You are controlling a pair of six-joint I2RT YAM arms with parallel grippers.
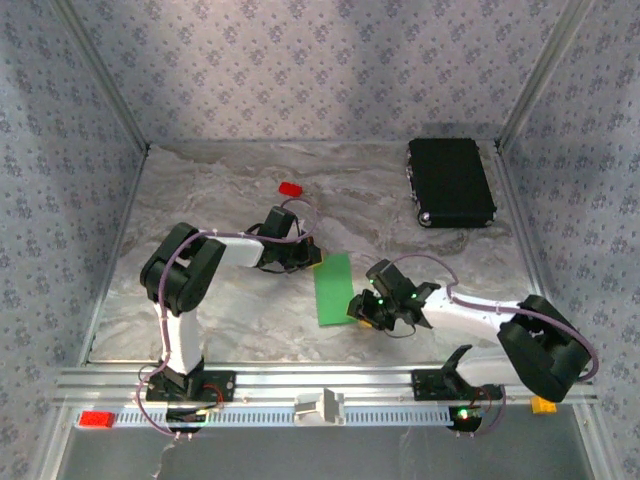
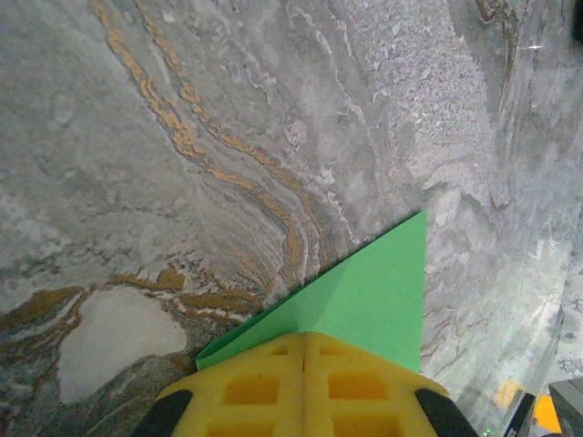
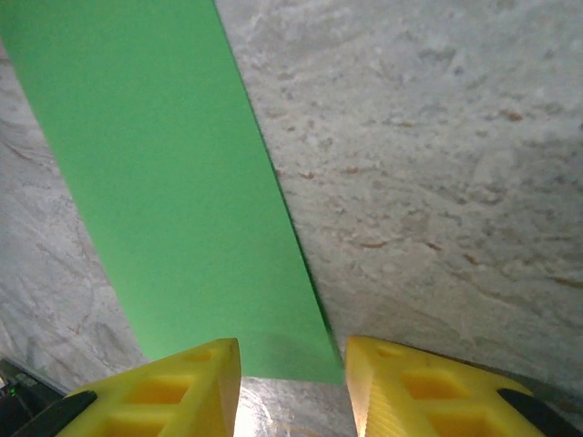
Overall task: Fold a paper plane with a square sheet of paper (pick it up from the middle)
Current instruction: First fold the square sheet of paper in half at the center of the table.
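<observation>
The square sheet of paper [image 1: 333,289] lies on the marbled table as a bright green upright rectangle, seemingly folded in half. My left gripper [image 1: 306,258] is at its far left corner. In the left wrist view the yellow fingers [image 2: 273,387] are shut together with their tips on the green sheet [image 2: 373,291]; I cannot tell whether any paper is pinched. My right gripper [image 1: 362,308] is at the near right corner. Its jaws [image 3: 291,382] stand open, and the paper's [image 3: 173,182] near edge and corner lie between the fingertips [image 3: 196,378] without touching them.
A black rectangular case [image 1: 450,181] lies at the back right. A small red block [image 1: 290,188] sits behind the left arm. Patterned walls close off the table at the back and sides, and a metal rail [image 1: 320,385] runs along its near edge.
</observation>
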